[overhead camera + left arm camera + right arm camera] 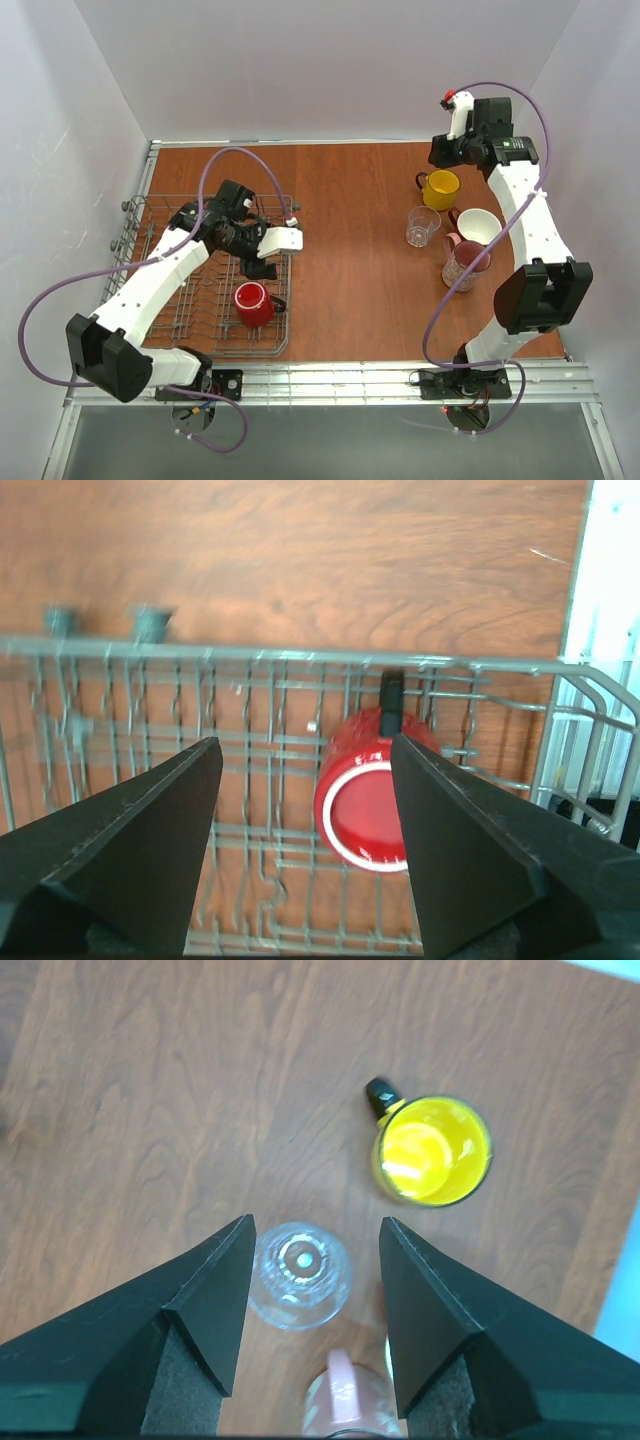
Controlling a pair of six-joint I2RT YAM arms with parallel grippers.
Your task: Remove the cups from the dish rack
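The grey wire dish rack (190, 330) stands at the left. A glossy red mug (253, 304) with a black handle sits in its near right corner. My left gripper (262, 268) hovers open and empty just behind the mug. In the left wrist view the red mug (362, 810) lies below, beside my right finger, in the rack (250, 662). The left gripper (305, 742) holds nothing. On the table at the right stand the yellow mug (439, 188), clear tumbler (422, 225), white cup (480, 226) and pink mug (465, 262). My right gripper (447, 152) is raised, open and empty.
The right wrist view looks straight down on the yellow mug (432, 1150), tumbler (299, 1275) and pink mug (350, 1400), with the gripper (316, 1222) well above them. White walls enclose the brown table (350, 270). A metal rail (380, 378) runs along the near edge.
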